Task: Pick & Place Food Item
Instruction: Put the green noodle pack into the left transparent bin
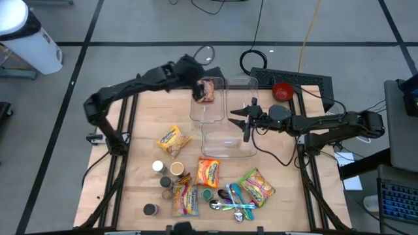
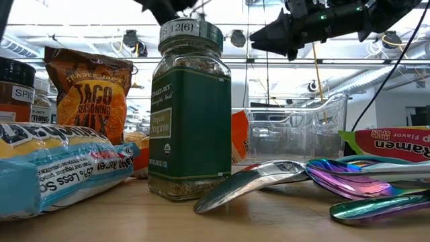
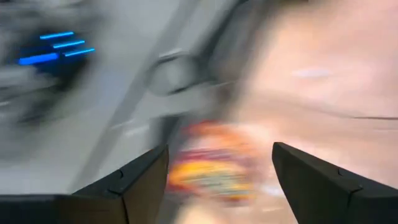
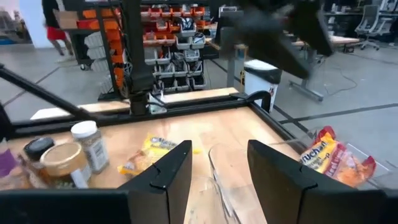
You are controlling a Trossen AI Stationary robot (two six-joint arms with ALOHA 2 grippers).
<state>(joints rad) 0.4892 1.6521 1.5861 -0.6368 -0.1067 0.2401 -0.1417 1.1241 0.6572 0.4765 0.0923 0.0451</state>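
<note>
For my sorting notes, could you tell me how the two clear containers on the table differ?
The far clear container has a ramen packet in it; the near clear container looks empty. The left gripper is over the far one, while the right gripper is over the near one's rim. Both are transparent and rectangular, one behind the other.

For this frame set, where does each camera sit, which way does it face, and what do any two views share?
High view: overhead, looking straight down on the table; both arms, left gripper and right gripper.
Low view: tabletop height, level past the oregano jar; an arm overhead.
Left wrist view: behind open fingers, blurred ramen packet.
Right wrist view: behind parted fingers, across the table.
Shared: high and right wrist views both show the ramen packet in the clear bin.
</note>
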